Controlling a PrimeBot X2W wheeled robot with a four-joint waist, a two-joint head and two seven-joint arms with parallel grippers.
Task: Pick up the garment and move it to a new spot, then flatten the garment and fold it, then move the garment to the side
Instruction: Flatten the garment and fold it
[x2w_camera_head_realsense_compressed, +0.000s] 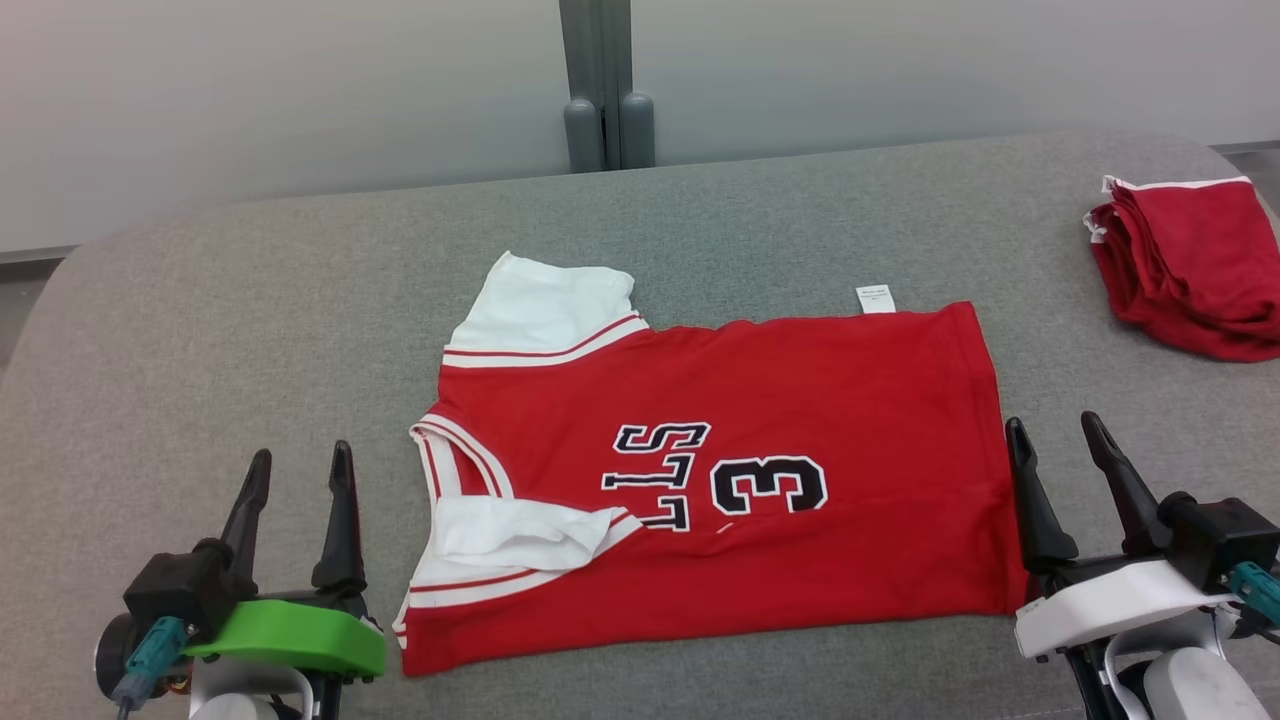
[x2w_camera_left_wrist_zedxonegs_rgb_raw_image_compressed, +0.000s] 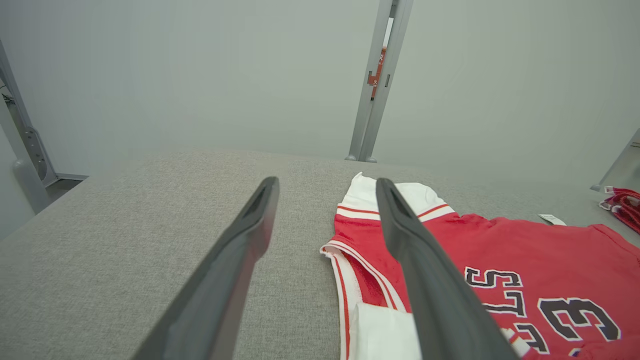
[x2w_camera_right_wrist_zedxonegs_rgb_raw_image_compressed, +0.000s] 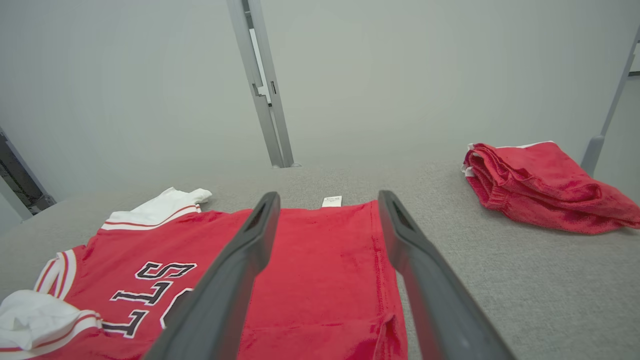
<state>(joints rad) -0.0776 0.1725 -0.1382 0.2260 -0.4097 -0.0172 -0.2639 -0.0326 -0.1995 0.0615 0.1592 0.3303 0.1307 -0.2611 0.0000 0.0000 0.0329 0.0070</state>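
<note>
The garment (x2w_camera_head_realsense_compressed: 760, 480) is a red jersey with white sleeves, black lettering and a "3", lying flat on the grey table (x2w_camera_head_realsense_compressed: 250, 330), collar end to the left. Its near sleeve is folded in over the body. My left gripper (x2w_camera_head_realsense_compressed: 300, 470) stands open just off the garment's collar end, holding nothing. My right gripper (x2w_camera_head_realsense_compressed: 1060, 432) stands open at the garment's right hem edge, also holding nothing. In the left wrist view the garment (x2w_camera_left_wrist_zedxonegs_rgb_raw_image_compressed: 500, 260) lies right of the open fingers (x2w_camera_left_wrist_zedxonegs_rgb_raw_image_compressed: 420, 250). In the right wrist view its hem (x2w_camera_right_wrist_zedxonegs_rgb_raw_image_compressed: 325, 250) lies between and below the open fingers (x2w_camera_right_wrist_zedxonegs_rgb_raw_image_compressed: 240, 260).
A folded red cloth pile (x2w_camera_head_realsense_compressed: 1190, 265) with white trim lies at the table's far right, seen too in the right wrist view (x2w_camera_right_wrist_zedxonegs_rgb_raw_image_compressed: 540, 187). A grey post (x2w_camera_head_realsense_compressed: 605, 85) stands behind the table's far edge against a pale wall. Bare table stretches left of the garment.
</note>
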